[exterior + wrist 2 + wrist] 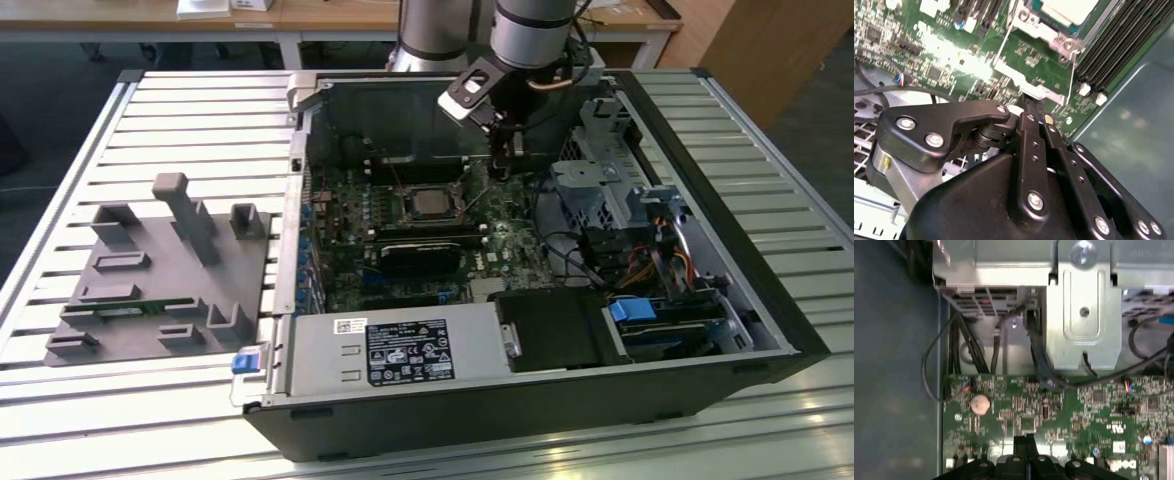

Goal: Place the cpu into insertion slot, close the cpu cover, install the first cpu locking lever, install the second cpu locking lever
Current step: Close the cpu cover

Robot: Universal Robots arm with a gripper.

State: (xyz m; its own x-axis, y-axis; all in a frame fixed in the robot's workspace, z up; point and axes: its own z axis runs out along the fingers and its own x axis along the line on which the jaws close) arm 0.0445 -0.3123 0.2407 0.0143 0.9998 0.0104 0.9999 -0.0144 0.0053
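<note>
Progress is showing best in the exterior view. The cpu (430, 203) is sitting in the insertion slot (399, 200) at the middle of the frame, inside the open computer case (747, 330), so the first step is looking done. The gripper (503, 170) is hanging at the upper middle. Its tips are reaching down to the motherboard (521, 235) just beside the slot, on the exterior view's right, apart from the chip. A grey fixture (134, 300) is lying on the table (200, 110) at the exterior view's left, well apart from the work.

In the second wrist view the gripper (1030, 102) is showing its fingers (1024, 135) pressed together with nothing visible between them. The tips are hovering close over the board, just short of the socket's metalwork. The cpu cover (1041, 30) is showing by the chip's pale top (whether fully flat, I cannot tell). A thin wire lever (1072, 75) is running beside it, near the memory slots (1119, 45). Whether it is hooked under its catch is not showing, so I am judging the lever steps, and closing the cover if it is not yet down, as the part left.

In the first wrist view the closed tips (1025, 440) are pointing at green board, with a coin battery (980, 403) near and a metal drive cage (1084, 315) beyond.
</note>
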